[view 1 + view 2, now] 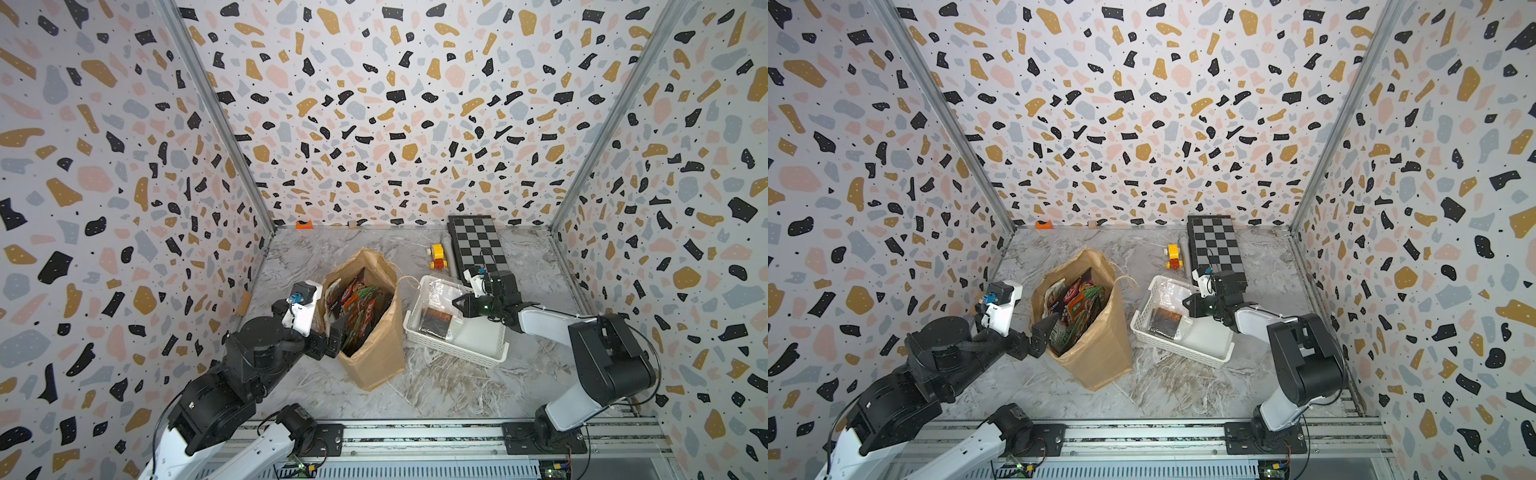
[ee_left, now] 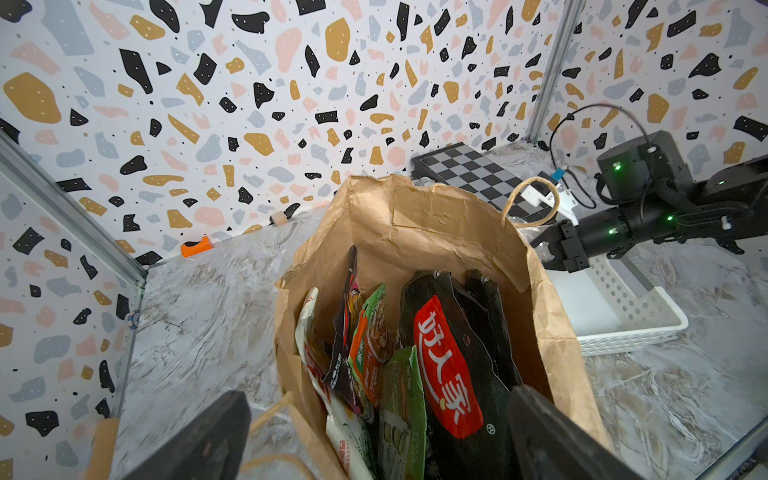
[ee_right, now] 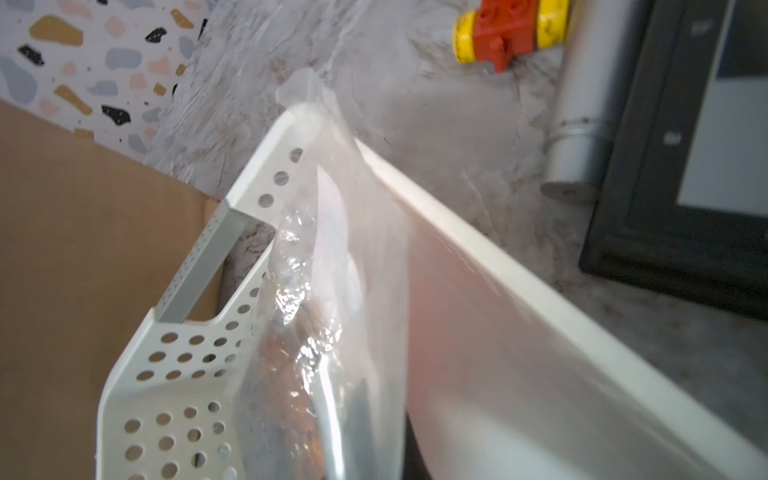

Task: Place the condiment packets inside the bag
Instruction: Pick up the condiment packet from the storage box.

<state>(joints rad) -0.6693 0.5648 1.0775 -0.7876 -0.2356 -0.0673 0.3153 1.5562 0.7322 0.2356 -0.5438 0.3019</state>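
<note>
Kraft bag (image 1: 374, 357) stands centre, packets (image 1: 357, 307) crammed upright inside. White basket (image 1: 457, 353) just right holds clear packet (image 1: 434, 322) with dark brown contents. At bag's near rim, left gripper (image 2: 378, 395) spread wide. Over basket, right gripper (image 1: 457, 302) pressed together, pinching clear packet.

bag (image 1: 374, 361): upright, open | packets (image 1: 357, 307): upright inside (clear one (image 1: 436, 322) outside)

High stereo pair — wrist-cams near bag (image 2: 415, 216)

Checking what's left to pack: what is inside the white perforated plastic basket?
A clear plastic packet with a dark brown block lies in the white perforated plastic basket. Anything beneath it is covered.
</note>
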